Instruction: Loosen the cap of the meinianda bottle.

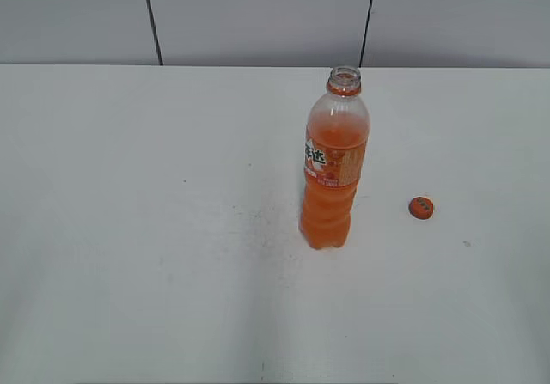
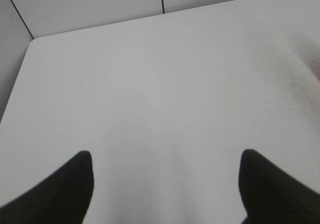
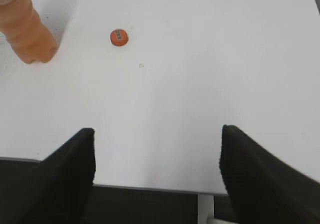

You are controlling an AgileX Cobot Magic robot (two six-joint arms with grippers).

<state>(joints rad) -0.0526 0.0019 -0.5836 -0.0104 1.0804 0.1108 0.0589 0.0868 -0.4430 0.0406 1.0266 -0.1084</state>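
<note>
The meinianda bottle [image 1: 333, 169] stands upright in the middle of the white table, its neck open with no cap on it. Its ridged orange base also shows at the top left of the right wrist view [image 3: 27, 31]. The small round orange cap [image 1: 420, 207] lies flat on the table to the right of the bottle; it also shows in the right wrist view [image 3: 119, 37]. My left gripper [image 2: 165, 166] is open and empty over bare table. My right gripper [image 3: 157, 144] is open and empty above the table's front edge, well back from the cap. Neither arm shows in the exterior view.
The white table [image 1: 129, 229] meets a grey panelled wall [image 1: 258, 15] at the back. The table's front edge [image 3: 150, 188] and a dark gap below it show in the right wrist view. The table's left corner [image 2: 31, 39] shows in the left wrist view.
</note>
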